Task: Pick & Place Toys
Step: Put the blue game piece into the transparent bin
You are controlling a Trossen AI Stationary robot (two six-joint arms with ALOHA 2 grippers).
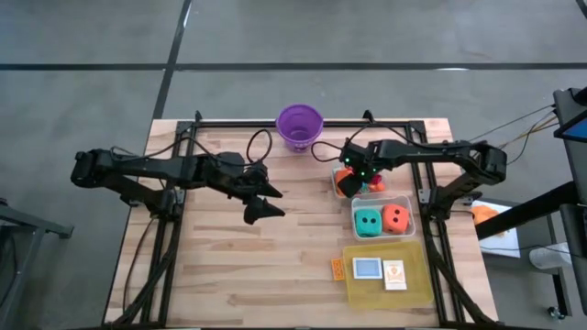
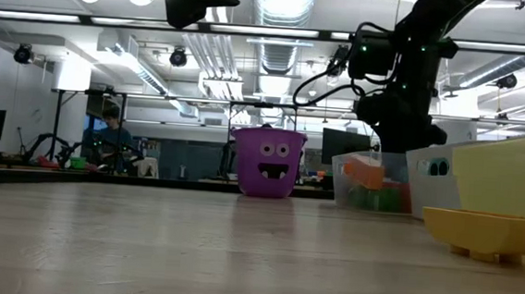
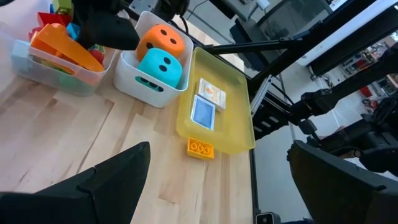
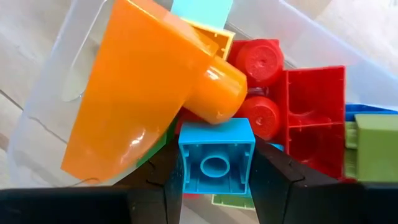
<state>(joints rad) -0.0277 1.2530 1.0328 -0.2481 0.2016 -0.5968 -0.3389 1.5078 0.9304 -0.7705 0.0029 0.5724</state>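
My right gripper reaches down into a clear tub of toys at the table's far right and is shut on a small blue block. Around the block lie a big orange wedge, red pieces and a green piece. In the low view the right gripper's fingers dip behind the tub wall. My left gripper hangs open above the middle of the table, holding nothing. An orange brick lies flat on the wood by the yellow tray. My right gripper pinches the blue block's two opposite side walls between its two fingers, which come from above and point down. The block's hollow side with its round tube faces up. It sits among the tub's pieces; I cannot tell whether it rests on them.
A purple bucket stands at the far edge. Nearer than the toy tub, a white tub holds a teal die and an orange die. A yellow tray with two cards sits nearest. The table's left half is bare wood.
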